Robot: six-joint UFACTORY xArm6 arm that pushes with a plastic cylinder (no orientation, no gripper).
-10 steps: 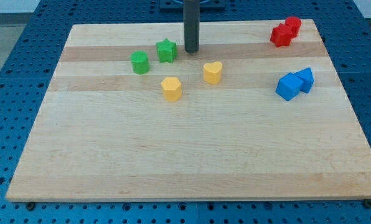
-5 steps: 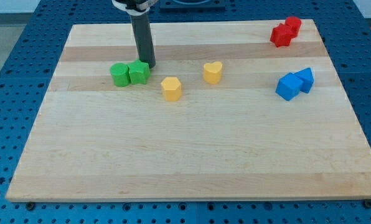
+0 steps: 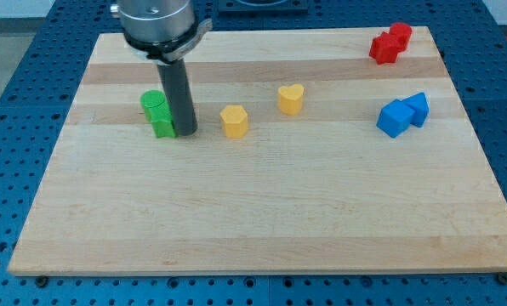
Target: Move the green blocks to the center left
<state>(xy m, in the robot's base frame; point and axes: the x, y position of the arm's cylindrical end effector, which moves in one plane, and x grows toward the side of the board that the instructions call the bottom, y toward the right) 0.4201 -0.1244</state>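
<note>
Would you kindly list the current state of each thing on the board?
my tip: down on the board, against the green blocks' right side
green blocks: touching, partly hidden by the rod
yellow blocks: apart, untouched
red blocks: touching, top right corner
blue blocks: touching, right side

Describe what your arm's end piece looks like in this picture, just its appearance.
A straight, dark grey, round rod hangs from a wider silvery metal collar with a dark band beneath. My tip is plain and blunt. No cables or markings show.
</note>
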